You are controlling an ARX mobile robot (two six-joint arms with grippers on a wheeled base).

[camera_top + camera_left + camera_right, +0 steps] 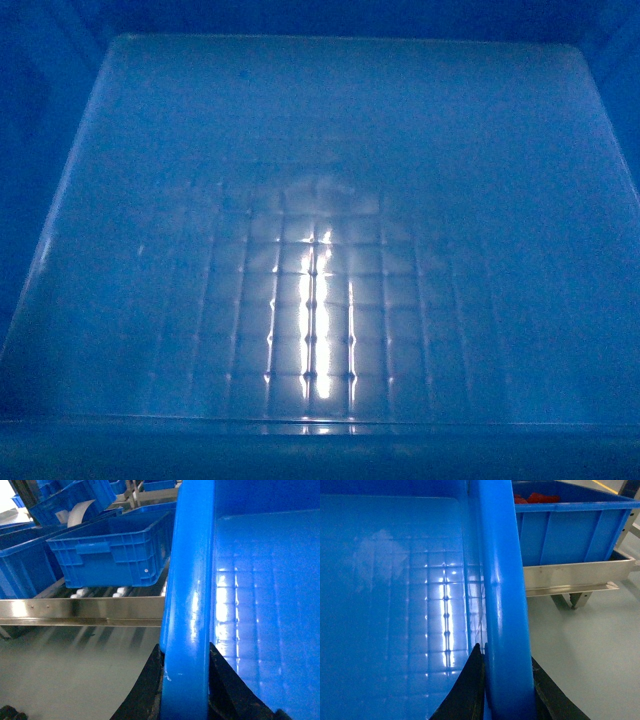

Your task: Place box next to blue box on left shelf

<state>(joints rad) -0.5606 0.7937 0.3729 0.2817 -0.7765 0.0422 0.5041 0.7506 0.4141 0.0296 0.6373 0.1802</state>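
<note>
The box fills the head view, which shows only its bright-blue inside and grid-patterned floor. My left gripper is shut on the box's thick left rim, one black finger on each side. My right gripper is shut the same way on the right rim. In the left wrist view, the blue box stands on the white rollers of the left shelf, to the left of the held box and a little beyond it. The held box hangs above grey floor.
More blue crates stand at the far left, behind the shelf's metal rail. To the right, another blue crate with red things inside rests on a metal rack. Grey floor lies below on both sides.
</note>
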